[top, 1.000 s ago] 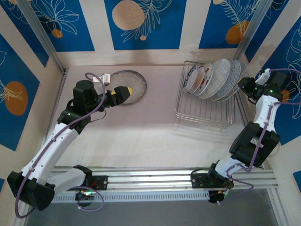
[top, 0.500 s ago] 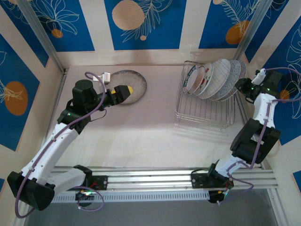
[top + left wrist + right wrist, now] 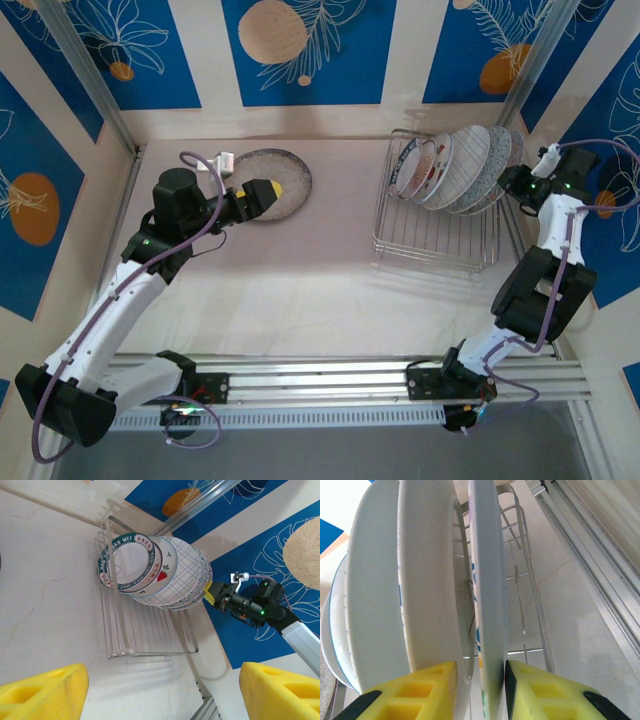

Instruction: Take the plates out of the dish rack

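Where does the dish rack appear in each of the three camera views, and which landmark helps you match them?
Top external: the dish rack sits at upper right, near the right wall.
Left wrist: the dish rack lies centre left, across the table.
Right wrist: the dish rack shows as wires at upper centre, behind close plate edges.
Shared landmark: the plates standing in its slots.

A row of plates (image 3: 455, 165) stands on edge, leaning, in the silver wire rack (image 3: 435, 248). The endmost rim sits between the right gripper's (image 3: 480, 682) fingers. A grey speckled plate (image 3: 292, 170) lies flat at the left gripper's (image 3: 265, 192) tip.
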`<state>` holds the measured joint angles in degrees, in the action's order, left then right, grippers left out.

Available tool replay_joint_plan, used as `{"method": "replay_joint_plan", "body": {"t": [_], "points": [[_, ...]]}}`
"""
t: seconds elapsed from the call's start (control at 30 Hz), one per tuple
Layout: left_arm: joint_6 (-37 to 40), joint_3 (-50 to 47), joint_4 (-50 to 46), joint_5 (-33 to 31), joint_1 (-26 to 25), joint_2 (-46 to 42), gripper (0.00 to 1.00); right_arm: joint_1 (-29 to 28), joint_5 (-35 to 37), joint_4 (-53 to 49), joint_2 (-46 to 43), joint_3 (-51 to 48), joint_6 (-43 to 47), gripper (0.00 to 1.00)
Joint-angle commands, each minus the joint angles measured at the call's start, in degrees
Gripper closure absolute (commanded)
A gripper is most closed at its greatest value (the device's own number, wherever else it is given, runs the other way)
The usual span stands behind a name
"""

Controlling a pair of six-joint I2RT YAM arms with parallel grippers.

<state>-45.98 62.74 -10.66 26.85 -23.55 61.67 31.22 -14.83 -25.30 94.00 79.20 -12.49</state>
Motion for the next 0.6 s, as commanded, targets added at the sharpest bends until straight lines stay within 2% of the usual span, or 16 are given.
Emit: {"method": "replay_joint_plan", "body": {"t": [0.0, 0.23, 0.57], "points": [[-0.17, 2.13, 1.78, 1.27, -0.54, 0.19, 0.22, -0.97, 0.15, -0.58, 1.57, 1.77, 1.32, 0.67], [-0.41, 2.22, 1.93, 1.19, -0.62, 0.43, 0.22, -1.67, 1.30, -0.50, 2.13, 1.75, 2.21, 0.71], [-0.60, 1.95, 1.95, 1.19, -0.62, 0.38, 0.22, -3.68, 5.43, 0.06, 1.15, 1.49, 3.69, 0.85]]}}
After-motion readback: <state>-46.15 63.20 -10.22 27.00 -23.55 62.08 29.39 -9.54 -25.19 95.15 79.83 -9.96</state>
